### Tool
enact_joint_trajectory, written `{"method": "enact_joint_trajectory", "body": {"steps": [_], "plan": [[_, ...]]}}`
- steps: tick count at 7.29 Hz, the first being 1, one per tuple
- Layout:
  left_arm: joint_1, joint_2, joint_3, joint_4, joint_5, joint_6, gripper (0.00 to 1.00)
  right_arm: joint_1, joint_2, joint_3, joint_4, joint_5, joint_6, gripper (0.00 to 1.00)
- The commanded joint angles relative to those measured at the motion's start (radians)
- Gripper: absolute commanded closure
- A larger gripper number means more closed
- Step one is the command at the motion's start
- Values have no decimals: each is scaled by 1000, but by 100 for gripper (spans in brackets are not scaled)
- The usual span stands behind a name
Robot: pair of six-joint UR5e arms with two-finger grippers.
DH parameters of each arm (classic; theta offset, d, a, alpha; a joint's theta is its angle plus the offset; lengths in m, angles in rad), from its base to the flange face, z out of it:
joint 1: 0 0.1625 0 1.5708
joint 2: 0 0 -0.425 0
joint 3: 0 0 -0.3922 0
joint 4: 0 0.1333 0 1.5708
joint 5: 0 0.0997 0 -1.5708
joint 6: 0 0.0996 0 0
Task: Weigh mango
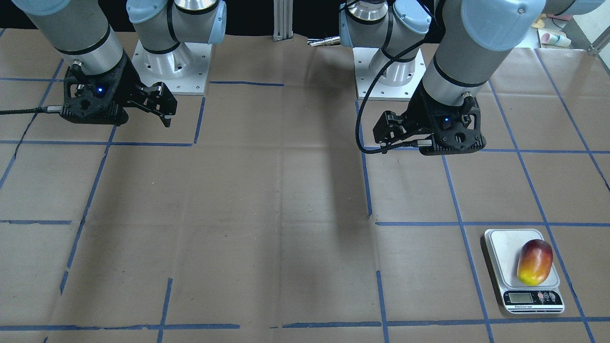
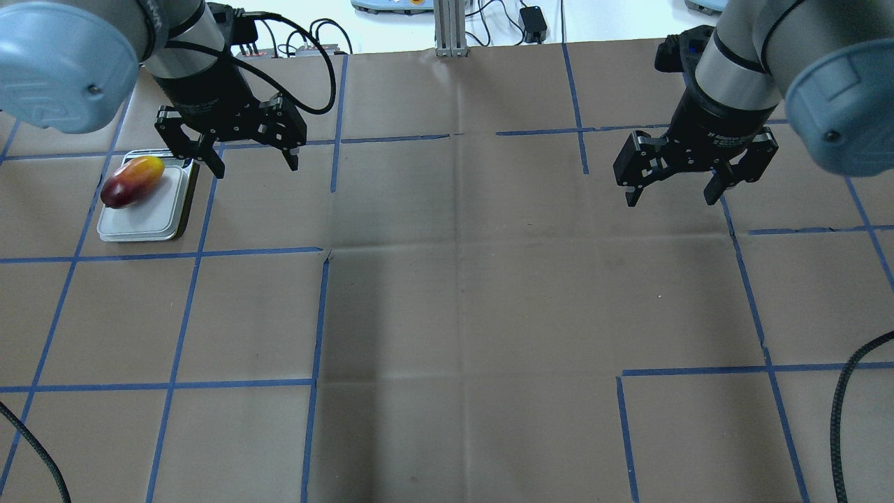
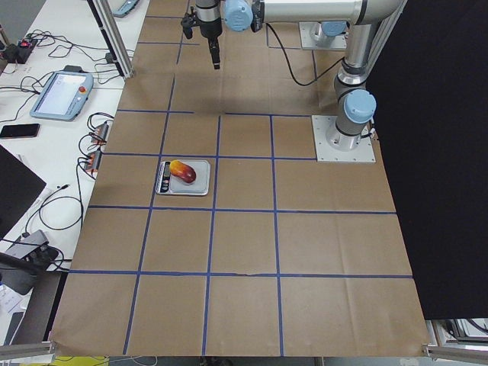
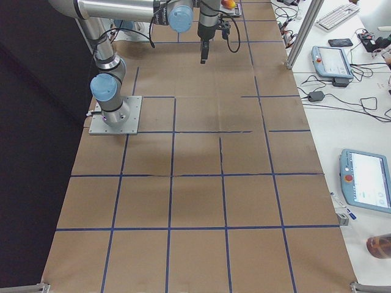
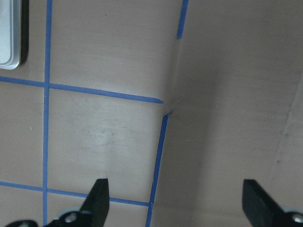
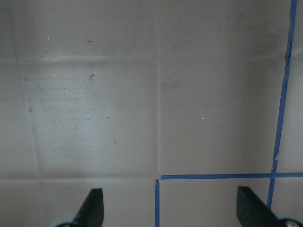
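The mango (image 1: 534, 262) lay on its side on the white platform of a kitchen scale (image 1: 503, 252), set toward one edge of the platform, with its yellow end nearest the display (image 1: 520, 298) and its red end away from it. In the overhead view the scale sat at about ten o'clock from the middle of the table (image 2: 447, 314). The left gripper (image 2: 257, 166) hung at roughly three o'clock from the fruit, near the scale but above it and touching nothing, its jaws spread wide and empty. The right gripper (image 2: 670, 199) was well apart at about two o'clock from the table's middle, likewise spread wide with nothing between its fingers. The placing step looked done, with the fruit's weight wholly on the platform and free of both arms. What remained was probably only the reading; the digits were too small to make out. The next move seemed to call for keeping both arms clear of the scale so the figure could settle.
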Motion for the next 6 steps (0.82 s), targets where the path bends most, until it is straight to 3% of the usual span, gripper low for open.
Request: {"method": "enact_joint_trajectory", "body": {"steps": [1,6], "plan": [[8,41,-31,11,-1,34,0,0,0,0,0,0,0,0],[7,50,-39,11,-1,34,0,0,0,0,0,0,0,0]]}}
